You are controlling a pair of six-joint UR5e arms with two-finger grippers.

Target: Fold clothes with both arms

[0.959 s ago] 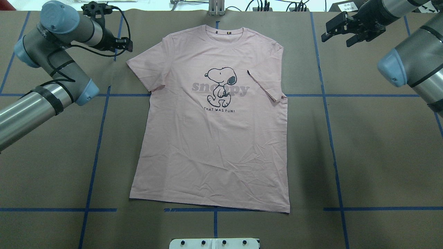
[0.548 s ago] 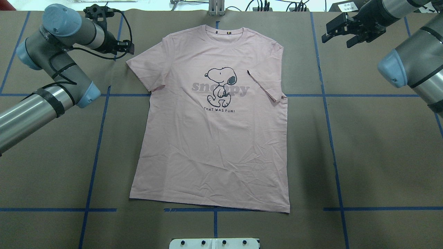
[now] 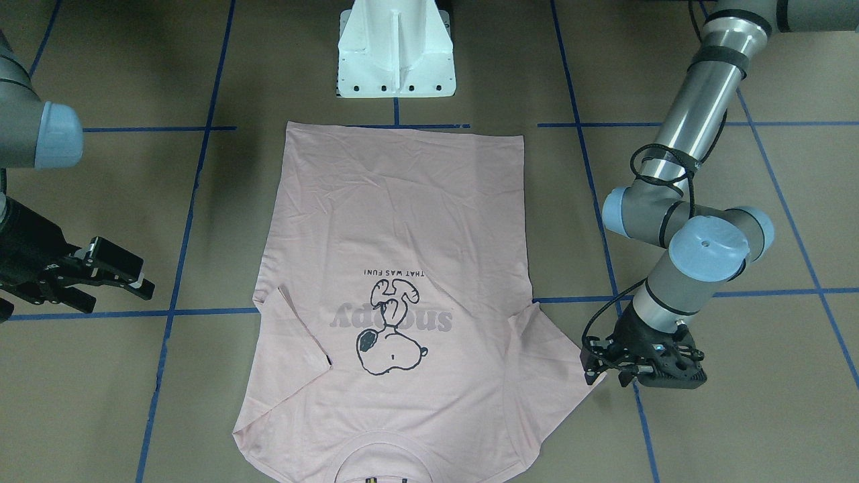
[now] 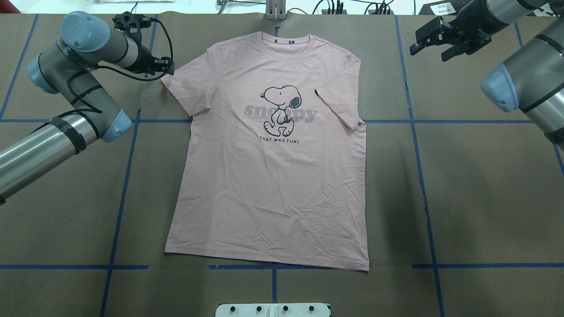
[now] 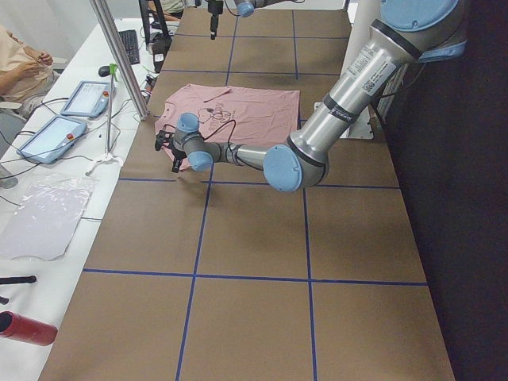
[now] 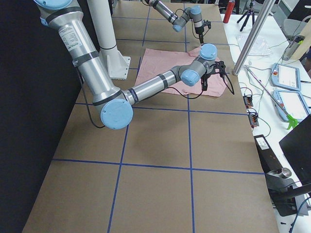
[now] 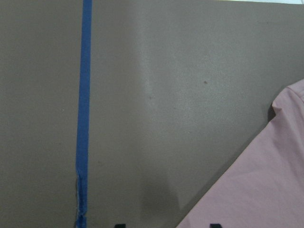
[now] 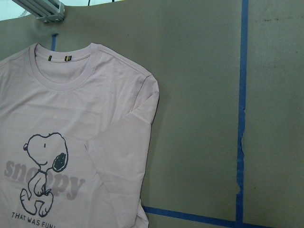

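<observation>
The pale pink T-shirt (image 4: 273, 176) lies flat, print up, collar at the far edge. Its right sleeve (image 4: 335, 110) is folded inward onto the chest. Its left sleeve (image 4: 183, 83) is spread out. My left gripper (image 4: 167, 67) is open and low beside the left sleeve's outer corner, just off the cloth. It also shows in the front view (image 3: 606, 374). The left wrist view shows its fingertips (image 7: 119, 224) apart, with the sleeve edge (image 7: 266, 190) between them and to the right. My right gripper (image 4: 429, 47) is open and empty, raised off to the right of the shirt's right shoulder.
The white pedestal base (image 3: 396, 54) stands at the near edge behind the shirt's hem. A metal post (image 4: 275, 11) and cables sit at the far edge. Blue tape lines (image 4: 416, 132) cross the brown table cover. Tablets (image 6: 286, 77) lie beyond the far edge.
My left gripper has moved right and slightly down toward the left sleeve's corner. My right gripper has not moved. The shirt has not moved.
</observation>
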